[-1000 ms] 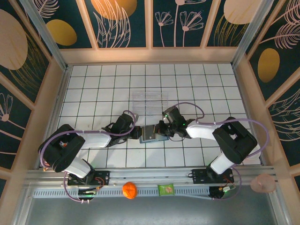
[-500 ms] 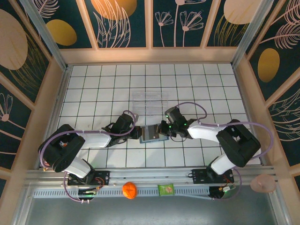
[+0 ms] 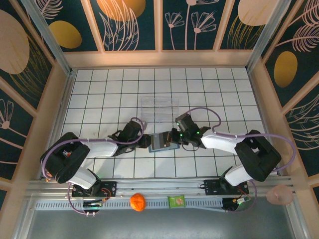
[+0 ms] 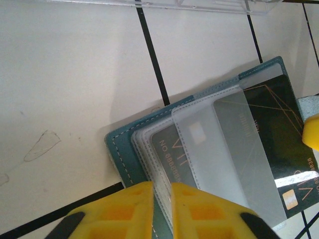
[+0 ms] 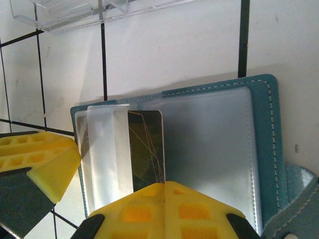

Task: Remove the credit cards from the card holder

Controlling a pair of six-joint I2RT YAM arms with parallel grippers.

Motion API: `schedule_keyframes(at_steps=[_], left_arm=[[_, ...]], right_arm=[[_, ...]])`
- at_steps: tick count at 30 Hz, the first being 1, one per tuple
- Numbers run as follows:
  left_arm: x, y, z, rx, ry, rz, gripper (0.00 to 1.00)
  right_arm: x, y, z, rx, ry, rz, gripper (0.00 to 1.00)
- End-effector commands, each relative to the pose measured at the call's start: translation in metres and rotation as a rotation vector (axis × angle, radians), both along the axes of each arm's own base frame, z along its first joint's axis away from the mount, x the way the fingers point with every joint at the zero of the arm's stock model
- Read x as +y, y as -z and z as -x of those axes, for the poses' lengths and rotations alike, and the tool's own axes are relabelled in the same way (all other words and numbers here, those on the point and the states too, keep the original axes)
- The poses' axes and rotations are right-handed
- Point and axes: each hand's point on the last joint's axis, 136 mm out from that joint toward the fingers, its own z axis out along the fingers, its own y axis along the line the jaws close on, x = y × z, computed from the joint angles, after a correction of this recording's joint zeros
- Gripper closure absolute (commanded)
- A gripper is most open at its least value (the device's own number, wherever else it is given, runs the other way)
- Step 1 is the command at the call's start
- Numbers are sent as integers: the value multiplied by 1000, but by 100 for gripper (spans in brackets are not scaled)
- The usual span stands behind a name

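Credit card [image 5: 147, 149] — edge pinched in right gripper [image 5: 164, 186].

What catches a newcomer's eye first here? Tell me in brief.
The teal card holder lies open mid-table, with both yellow-fingered grippers meeting over it. The right gripper pinches a black card partly out of its clear sleeve, while the left gripper straddles the sleeves at the holder's edge. A clear tray sits just beyond.

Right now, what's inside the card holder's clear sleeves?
A black card with gold lines sticks partly out from under the top sleeve; a second dark card sits in a lower sleeve. Deeper sleeves are covered.
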Motion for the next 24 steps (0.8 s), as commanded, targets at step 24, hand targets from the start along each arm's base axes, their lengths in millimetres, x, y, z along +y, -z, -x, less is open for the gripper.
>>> schedule_keyframes(at_steps=[24], left_arm=[[-23,-60,2,-98,86,167,60]], right_arm=[[5,-50,-5,-158,-75,18,100]])
